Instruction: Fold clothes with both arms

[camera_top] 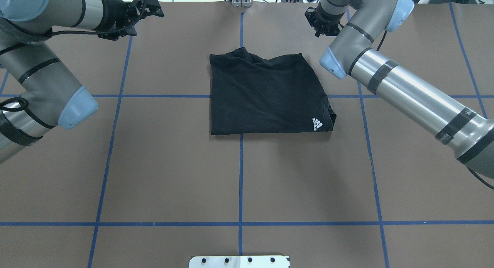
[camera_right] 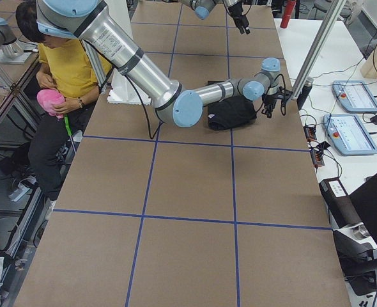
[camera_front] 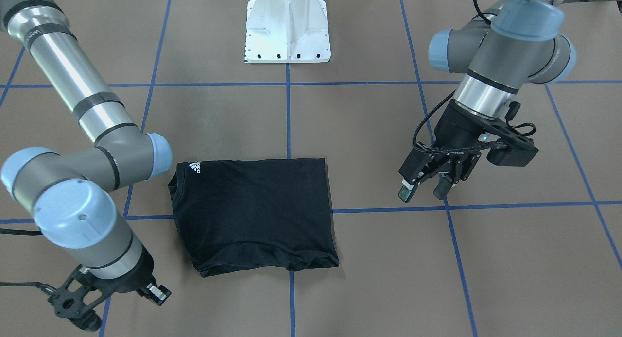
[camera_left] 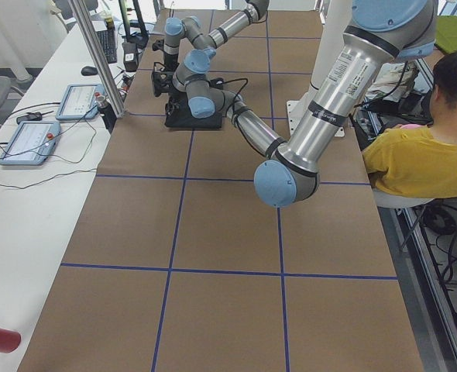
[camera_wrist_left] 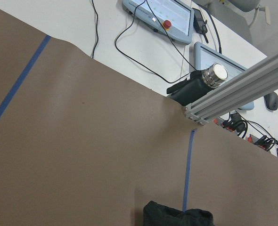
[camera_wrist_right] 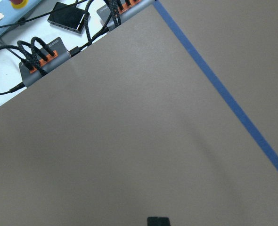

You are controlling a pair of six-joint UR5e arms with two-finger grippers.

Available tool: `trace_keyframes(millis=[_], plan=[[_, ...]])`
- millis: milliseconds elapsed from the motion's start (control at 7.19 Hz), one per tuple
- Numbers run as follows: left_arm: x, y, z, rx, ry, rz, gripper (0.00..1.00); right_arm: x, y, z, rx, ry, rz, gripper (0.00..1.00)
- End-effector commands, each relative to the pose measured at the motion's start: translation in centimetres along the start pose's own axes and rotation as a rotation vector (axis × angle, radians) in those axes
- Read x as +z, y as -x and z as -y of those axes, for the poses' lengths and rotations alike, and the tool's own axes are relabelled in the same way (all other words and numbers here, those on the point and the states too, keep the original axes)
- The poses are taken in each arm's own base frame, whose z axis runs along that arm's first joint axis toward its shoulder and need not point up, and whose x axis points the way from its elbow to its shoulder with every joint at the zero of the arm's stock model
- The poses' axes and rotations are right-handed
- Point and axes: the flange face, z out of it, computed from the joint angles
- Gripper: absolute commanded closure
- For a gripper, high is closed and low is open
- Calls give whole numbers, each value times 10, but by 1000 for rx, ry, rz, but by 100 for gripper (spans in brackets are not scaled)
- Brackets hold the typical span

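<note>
The clothes (camera_front: 252,210) (camera_top: 266,96) are one black T-shirt, folded into a rough rectangle on the brown table, with a white three-stripe logo (camera_front: 196,167) on one corner. My left gripper (camera_front: 427,189) (camera_top: 148,7) hangs open and holds nothing, off to the shirt's side and well apart from it. My right gripper (camera_front: 121,298) (camera_top: 322,22) sits off the shirt's opposite side, near the table's far edge, touching nothing. Only one of its fingers (camera_front: 158,293) shows, but the gripper is shut. The left wrist view catches the shirt's edge (camera_wrist_left: 176,217).
The white pedestal base (camera_front: 287,31) stands at the robot's side of the table. Blue tape lines (camera_top: 241,175) cross the brown surface. A person in yellow (camera_left: 422,155) sits beside the table. Control tablets (camera_right: 351,96), cables and an aluminium post (camera_wrist_left: 238,92) line the far edge.
</note>
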Motion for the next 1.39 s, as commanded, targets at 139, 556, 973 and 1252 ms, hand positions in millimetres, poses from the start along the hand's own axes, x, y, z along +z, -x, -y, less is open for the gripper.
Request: trace_keyframes(millis=[139,556,973,1252], plan=[[5,69,-1,381,69,72,1,-56,-110,-31,-174,40,-76,0],[-53,213,49,688,174,144,1,-99,-284,8,-375,162,-33,0],[-135,352,88,833,282,171,1,-146,-457,40,-536,169,-19,0],[-159,396,106,817,384,261,1,-143,-540,36,-673,209,-35,0]])
